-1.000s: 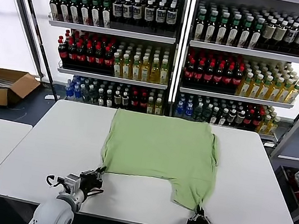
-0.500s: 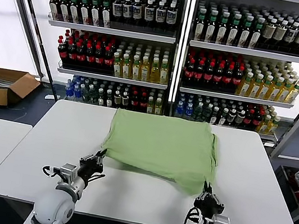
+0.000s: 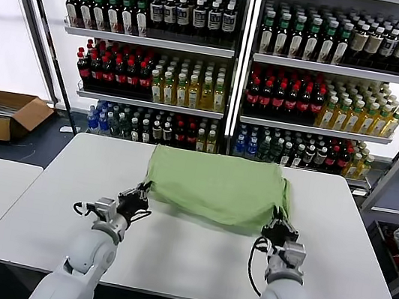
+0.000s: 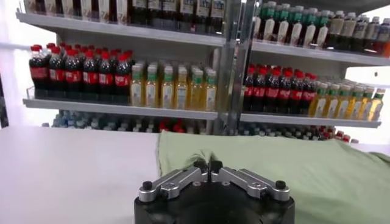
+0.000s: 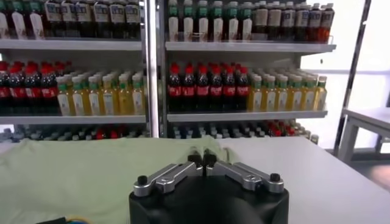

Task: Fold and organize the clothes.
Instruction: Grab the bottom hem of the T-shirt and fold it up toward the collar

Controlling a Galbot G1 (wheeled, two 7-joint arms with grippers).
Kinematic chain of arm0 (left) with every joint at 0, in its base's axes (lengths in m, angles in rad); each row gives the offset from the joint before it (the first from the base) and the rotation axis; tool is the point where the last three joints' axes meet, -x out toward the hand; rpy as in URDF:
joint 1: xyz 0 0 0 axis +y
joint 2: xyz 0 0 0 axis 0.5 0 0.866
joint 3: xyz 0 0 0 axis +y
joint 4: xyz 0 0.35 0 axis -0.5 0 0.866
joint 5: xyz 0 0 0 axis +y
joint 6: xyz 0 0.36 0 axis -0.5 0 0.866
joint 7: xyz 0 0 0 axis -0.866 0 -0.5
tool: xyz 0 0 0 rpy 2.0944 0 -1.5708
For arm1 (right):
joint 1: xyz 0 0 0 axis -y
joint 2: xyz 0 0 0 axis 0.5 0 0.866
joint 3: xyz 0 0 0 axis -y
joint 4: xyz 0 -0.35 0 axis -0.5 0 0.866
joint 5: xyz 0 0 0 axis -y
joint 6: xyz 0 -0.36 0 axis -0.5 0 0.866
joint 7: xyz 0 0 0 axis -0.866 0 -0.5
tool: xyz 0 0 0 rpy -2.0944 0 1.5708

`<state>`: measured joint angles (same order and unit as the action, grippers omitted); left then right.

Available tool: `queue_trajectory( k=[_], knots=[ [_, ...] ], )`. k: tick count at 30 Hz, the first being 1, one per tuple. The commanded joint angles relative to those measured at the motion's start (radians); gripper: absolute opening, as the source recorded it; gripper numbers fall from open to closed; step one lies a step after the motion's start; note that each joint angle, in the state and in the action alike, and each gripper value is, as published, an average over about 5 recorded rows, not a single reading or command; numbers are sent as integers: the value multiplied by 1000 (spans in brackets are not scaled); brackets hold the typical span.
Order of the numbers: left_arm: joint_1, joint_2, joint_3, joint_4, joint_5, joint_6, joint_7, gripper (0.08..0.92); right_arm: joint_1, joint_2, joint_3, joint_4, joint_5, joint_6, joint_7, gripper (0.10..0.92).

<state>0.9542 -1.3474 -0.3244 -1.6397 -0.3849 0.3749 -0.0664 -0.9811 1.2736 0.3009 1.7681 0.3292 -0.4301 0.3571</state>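
Shirt point(image 3: 216, 186) corners were pinched by both clamped grippers, left point(image 3: 140, 195) and right point(image 3: 278, 221), its near edge lifted above the table point(image 3: 182, 260).

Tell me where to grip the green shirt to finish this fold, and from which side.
Grip the green shirt at the two corners of its near hem, coming from the robot's side of the table. That edge is lifted and loose. The left gripper and right gripper are shut on those corners, one each.
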Motion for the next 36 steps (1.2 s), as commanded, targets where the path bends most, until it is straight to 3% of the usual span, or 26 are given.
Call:
queue_trajectory(
  k=[1,8,16,21,28,36],
  knots=[
    [-239,-32,35,295,-20,-5,-8,84,229,-21,-35,-276,41,-8,-28,105],
    [-283,-44,40,390,-17,-5,-10,84,291,-7,-56,-391,22,-1,-73,105],
    [-284,-42,36,392,10,10,-15,110,341,30,-82,-436,-6,-59,-115,126],
    [-277,-46,22,366,16,39,-37,243,338,74,-62,-445,30,-65,-92,257],
    [-228,-38,10,246,14,92,-76,442,298,108,-17,-371,244,-4,-5,457],
    [-117,-19,13,92,22,128,-85,676,150,61,-4,-121,138,-60,66,691]
  ],
)
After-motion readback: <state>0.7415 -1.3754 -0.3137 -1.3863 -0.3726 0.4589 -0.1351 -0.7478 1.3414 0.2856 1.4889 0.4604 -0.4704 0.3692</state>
